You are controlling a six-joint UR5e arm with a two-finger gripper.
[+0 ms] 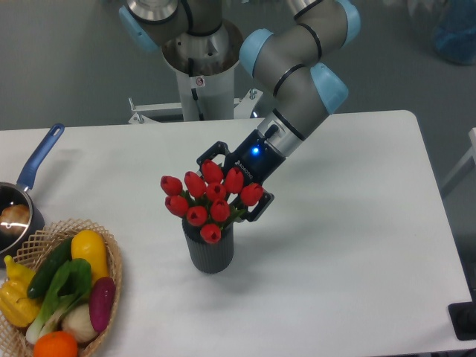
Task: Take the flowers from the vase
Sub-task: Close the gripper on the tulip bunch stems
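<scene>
The black two-finger gripper comes in aslant from the upper right, its jaws spread to either side of the bunch of red tulip buds with green stems. The rear buds lie between the jaws, the front ones just ahead of them; whether either finger touches a bud cannot be told. The stems stand in the small dark grey ribbed cylindrical vase, just below and ahead of the jaws on the white table. Judging by this, the jaws bracket the bunch above the vase's mouth so that closing would gather it.
</scene>
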